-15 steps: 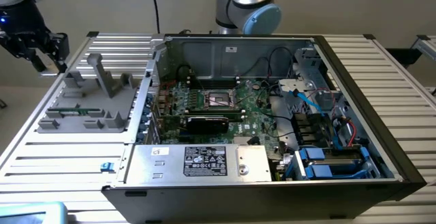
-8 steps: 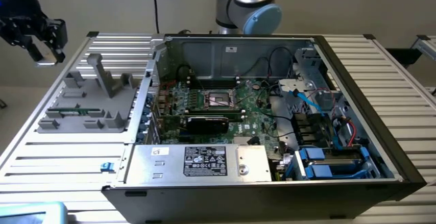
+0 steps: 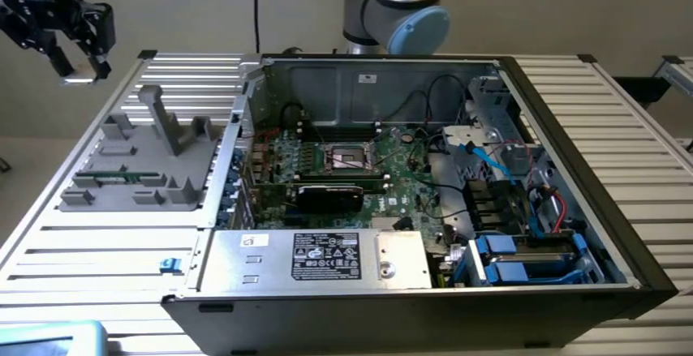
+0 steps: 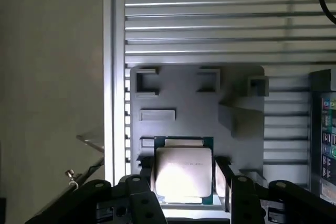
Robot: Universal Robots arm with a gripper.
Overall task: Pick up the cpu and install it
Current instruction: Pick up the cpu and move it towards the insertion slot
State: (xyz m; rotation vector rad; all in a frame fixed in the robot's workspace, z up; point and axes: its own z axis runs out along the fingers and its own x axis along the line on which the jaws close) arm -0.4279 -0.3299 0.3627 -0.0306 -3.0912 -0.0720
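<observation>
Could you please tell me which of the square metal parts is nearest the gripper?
The cpu, the silver-topped chip held in the gripper; the metal-framed socket sits apart on the motherboard inside the case.

Open computer case [image 3: 368, 88] sits beside grey tray [image 3: 119, 149].

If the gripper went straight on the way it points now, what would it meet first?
Probably the gray tray, seen beyond the gripper and its held cpu in the wrist view; depth is unclear.
</observation>
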